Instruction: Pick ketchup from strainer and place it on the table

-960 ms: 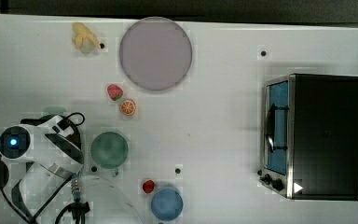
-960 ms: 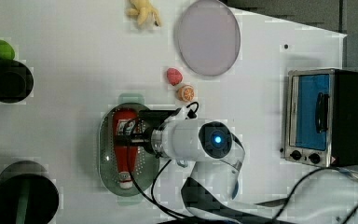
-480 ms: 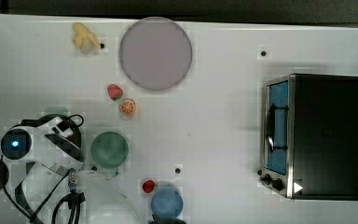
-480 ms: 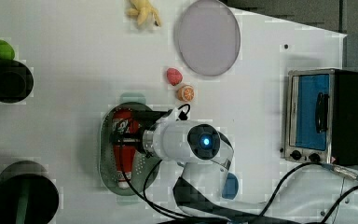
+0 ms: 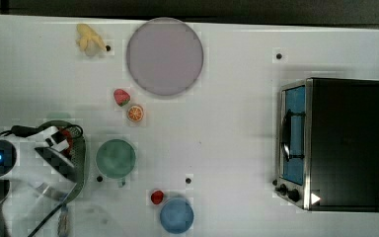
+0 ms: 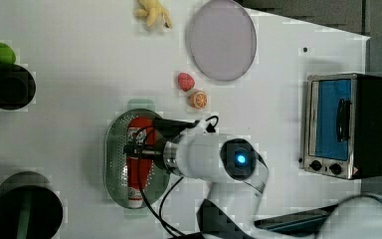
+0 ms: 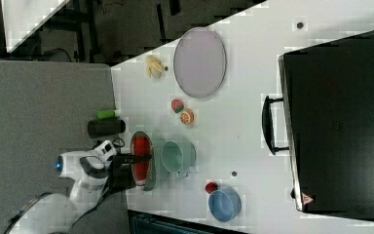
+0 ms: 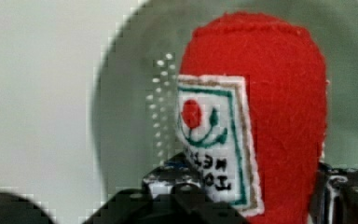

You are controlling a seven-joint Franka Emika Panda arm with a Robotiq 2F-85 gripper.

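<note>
The ketchup (image 6: 137, 180), a red felt bottle with a white label, is held just off the bottom of the pale green strainer (image 6: 110, 154) on the white table (image 5: 227, 123). My gripper (image 6: 139, 151) reaches down over the bottle's middle. In the wrist view the ketchup (image 8: 279, 116) sits between the two dark fingers (image 8: 172, 179), which press against its sides, with the strainer (image 8: 135, 116) behind it. In the right view the ketchup (image 7: 140, 144) shows beneath the gripper (image 7: 139, 158). In the top view the arm covers most of the strainer (image 5: 81, 158).
A green cup (image 5: 115, 158) stands just beside the strainer. A blue bowl (image 5: 176, 215) and a small red fruit (image 5: 157, 197) are nearby. A strawberry (image 5: 121, 97), an orange slice (image 5: 135, 113), a lilac plate (image 5: 164, 57), a banana (image 5: 90, 40) and a toaster oven (image 5: 335, 143) stand farther off.
The jaws have closed in from wide open onto the sides of the ketchup. The arm has shifted a little over the strainer. The bottle has just risen off the bottom of the strainer.
</note>
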